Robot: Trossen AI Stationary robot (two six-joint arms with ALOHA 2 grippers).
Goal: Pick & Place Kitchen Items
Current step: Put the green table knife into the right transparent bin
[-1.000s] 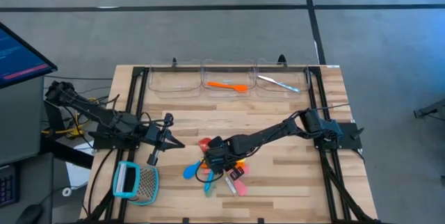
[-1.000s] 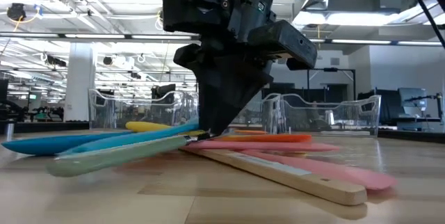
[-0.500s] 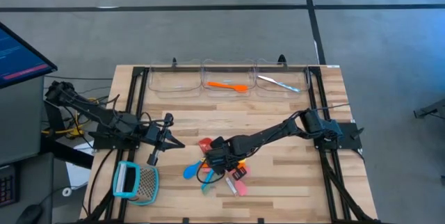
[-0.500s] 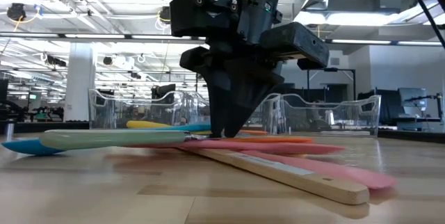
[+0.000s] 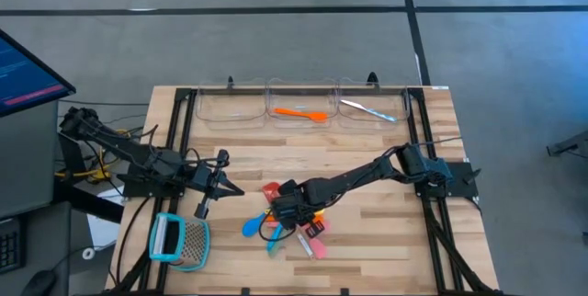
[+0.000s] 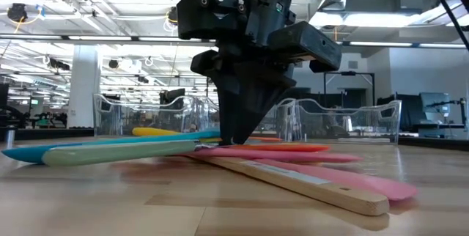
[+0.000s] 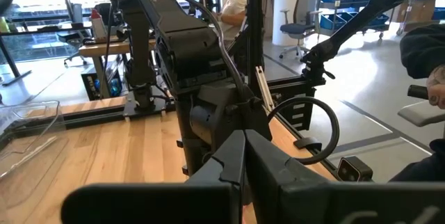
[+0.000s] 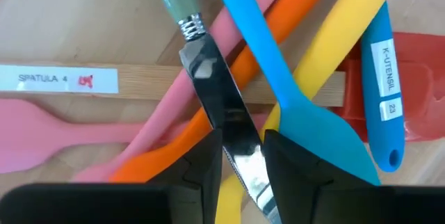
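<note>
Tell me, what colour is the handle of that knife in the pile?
Pale green, on the knife; the right wrist view shows it best.

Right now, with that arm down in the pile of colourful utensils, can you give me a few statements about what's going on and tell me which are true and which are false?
1. The right gripper has its fingers around a metal knife blade. True.
2. The left gripper is lifting a blue spoon. False: it is shut, holds nothing and waits away from the pile.
3. An orange utensil already lies in a clear bin at the table's far edge. True.
4. The teal-framed mesh tool lies inside a clear bin. False: it lies on the table near the left arm.
5. The yellow utensil lies apart from the others. False: it lies in the pile.
</note>
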